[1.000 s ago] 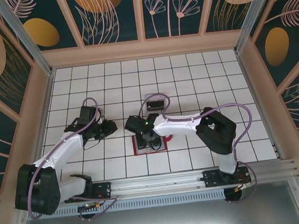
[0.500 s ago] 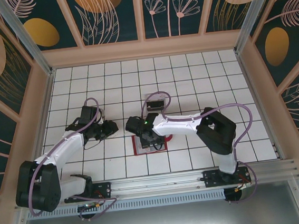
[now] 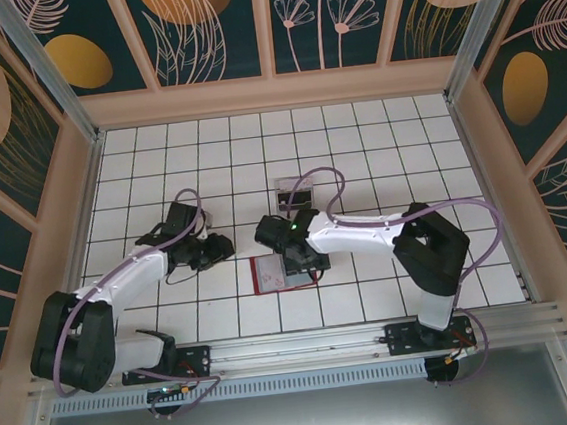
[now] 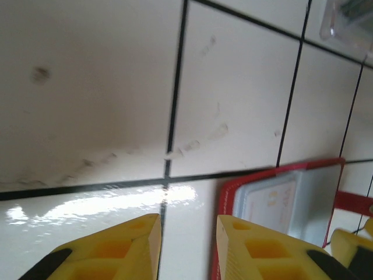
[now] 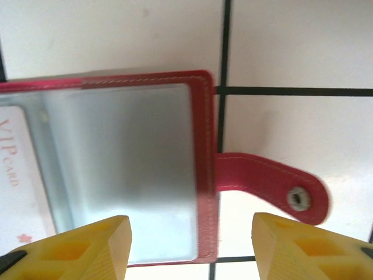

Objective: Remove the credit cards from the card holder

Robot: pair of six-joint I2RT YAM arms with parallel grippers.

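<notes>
The red card holder [image 3: 272,275] lies open and flat on the white tiled table. Its greyish pocket [image 5: 134,169] faces up, and the red closure tab [image 5: 271,185] with its metal snap sticks out to the right. A pale card printed "VIP CARD" [image 5: 16,181] sits in a pocket, also visible as the card [image 4: 271,204] in the left wrist view. My right gripper [image 5: 191,230] hovers open over the holder's tab edge, fingers either side of that edge. My left gripper [image 4: 187,233] is open just left of the holder [image 4: 278,201], with nothing between its fingers.
A clear plastic tray [image 3: 295,193] with dark contents stands one tile behind the holder; its corner [image 4: 349,20] shows in the left wrist view. Tan walls ring the tiled table. Open tiles lie to the far left, right and back.
Both grippers have shifted to the right. The left gripper now sits closer to the holder, and the right arm's elbow has swung out to the right.
</notes>
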